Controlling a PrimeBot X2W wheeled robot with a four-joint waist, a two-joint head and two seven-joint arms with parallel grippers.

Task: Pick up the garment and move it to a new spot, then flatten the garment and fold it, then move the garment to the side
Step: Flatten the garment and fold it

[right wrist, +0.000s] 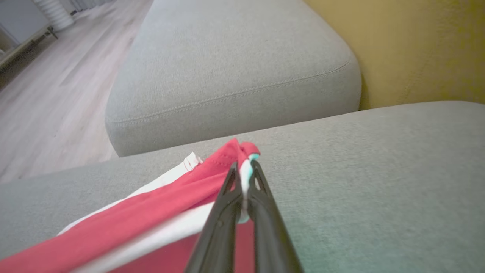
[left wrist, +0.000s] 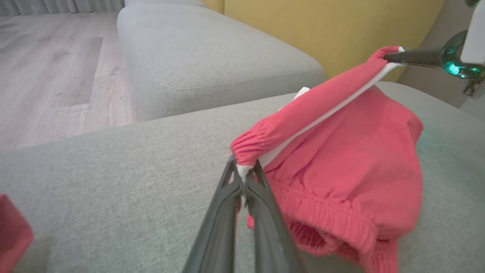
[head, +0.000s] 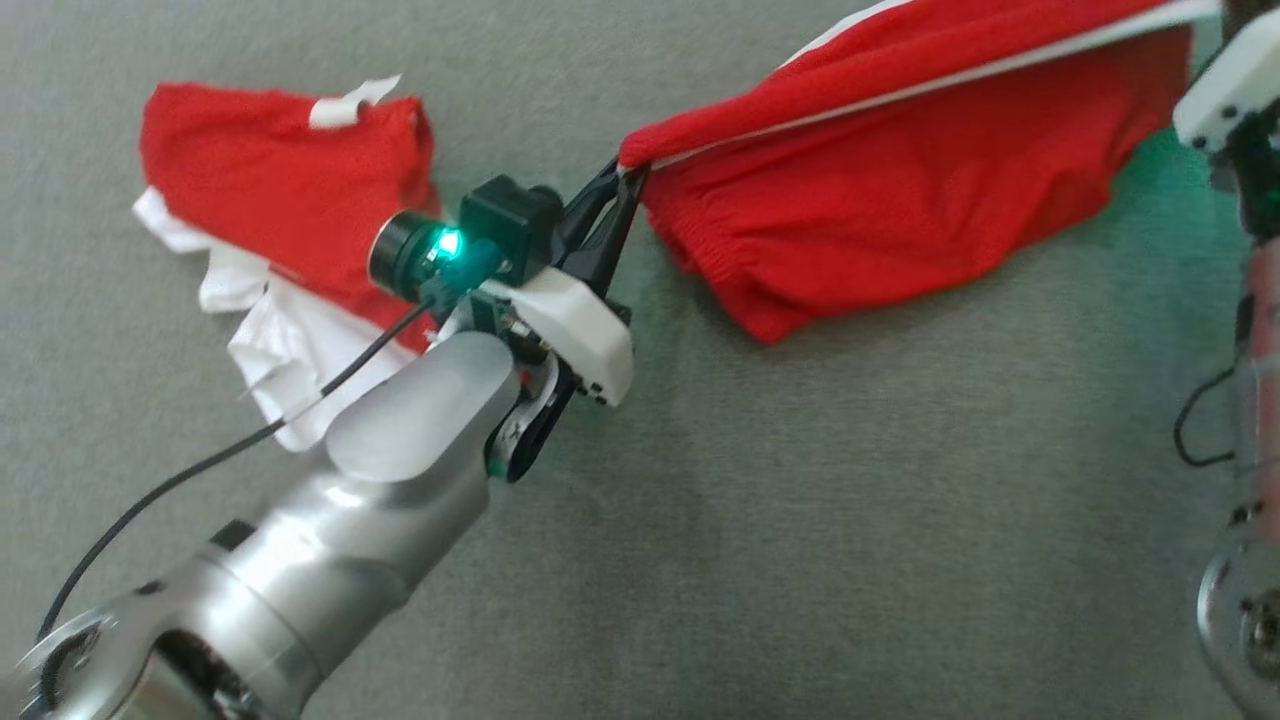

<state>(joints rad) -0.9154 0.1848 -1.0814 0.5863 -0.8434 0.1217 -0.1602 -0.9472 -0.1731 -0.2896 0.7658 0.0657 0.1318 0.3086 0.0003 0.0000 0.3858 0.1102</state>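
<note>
A red garment with white trim (head: 900, 190) hangs stretched above the grey cushion (head: 800, 520), its gathered elastic edge drooping below. My left gripper (head: 625, 175) is shut on the garment's left corner; in the left wrist view the gripper (left wrist: 244, 178) pinches the white trim of the garment (left wrist: 341, 159). My right gripper (right wrist: 244, 178) is shut on the other corner of the garment (right wrist: 151, 216), held up at the head view's top right. That far corner and the right gripper's dark fingers (left wrist: 413, 57) also show in the left wrist view.
A second red and white garment (head: 280, 220) lies crumpled on the cushion at the left, behind my left arm. Another grey cushion (left wrist: 212, 57) stands beyond, with a yellow backrest (left wrist: 333, 26) and wooden floor (left wrist: 49, 68) past the edge.
</note>
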